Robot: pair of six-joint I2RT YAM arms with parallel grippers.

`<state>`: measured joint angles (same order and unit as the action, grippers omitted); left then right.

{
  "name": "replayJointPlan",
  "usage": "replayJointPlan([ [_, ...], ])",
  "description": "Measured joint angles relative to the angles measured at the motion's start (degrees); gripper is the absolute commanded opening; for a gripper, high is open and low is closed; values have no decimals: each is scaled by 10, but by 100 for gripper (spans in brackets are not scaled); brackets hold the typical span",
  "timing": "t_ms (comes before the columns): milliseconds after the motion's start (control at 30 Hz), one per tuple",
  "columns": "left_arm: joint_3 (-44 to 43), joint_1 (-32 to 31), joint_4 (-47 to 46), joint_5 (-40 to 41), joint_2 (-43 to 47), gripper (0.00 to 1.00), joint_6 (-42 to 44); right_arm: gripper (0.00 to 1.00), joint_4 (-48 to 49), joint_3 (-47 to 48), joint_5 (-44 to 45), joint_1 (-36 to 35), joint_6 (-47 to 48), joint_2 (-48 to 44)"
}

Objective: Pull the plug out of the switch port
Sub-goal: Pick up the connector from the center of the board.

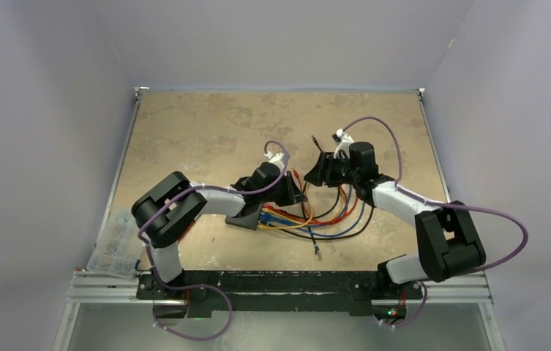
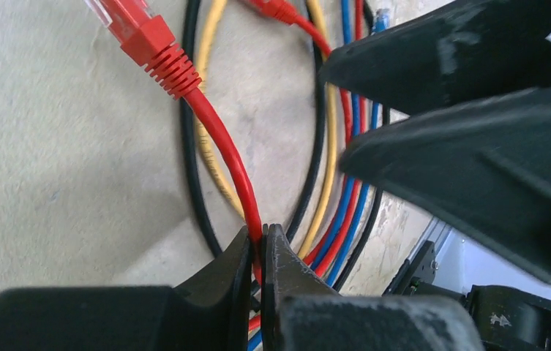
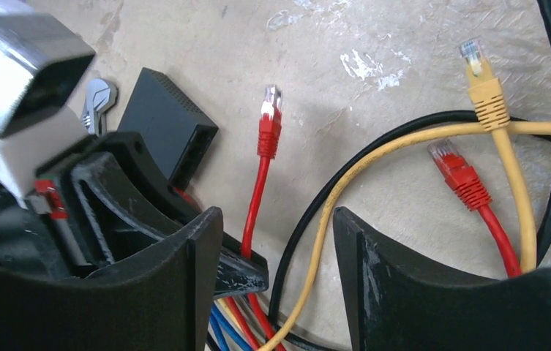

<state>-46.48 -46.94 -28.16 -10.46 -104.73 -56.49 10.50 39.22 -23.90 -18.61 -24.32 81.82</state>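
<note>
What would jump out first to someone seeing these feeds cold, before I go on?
A tangle of red, yellow, blue and black network cables sits mid-table, between both arms. In the left wrist view, the left gripper is shut on a thin red cable whose red plug lies unplugged at top left. The matte black switch box sits beside the left gripper.

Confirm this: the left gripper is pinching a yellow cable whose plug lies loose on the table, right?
No. The cable in the left gripper is red, not yellow; its plug does lie loose on the table. The left wrist view shows it.
</note>
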Motion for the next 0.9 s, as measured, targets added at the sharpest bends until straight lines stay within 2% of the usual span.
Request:
replayJointPlan([
  [500,-174,2,323,28,104,0,187,78,31,-10,-26,5,-21,-62],
  [633,-179,21,356,13,137,0,198,83,32,-9,-26,7,-23,-65],
  [900,-219,84,373,-37,197,0,201,86,32,-9,-26,7,-25,-66],
])
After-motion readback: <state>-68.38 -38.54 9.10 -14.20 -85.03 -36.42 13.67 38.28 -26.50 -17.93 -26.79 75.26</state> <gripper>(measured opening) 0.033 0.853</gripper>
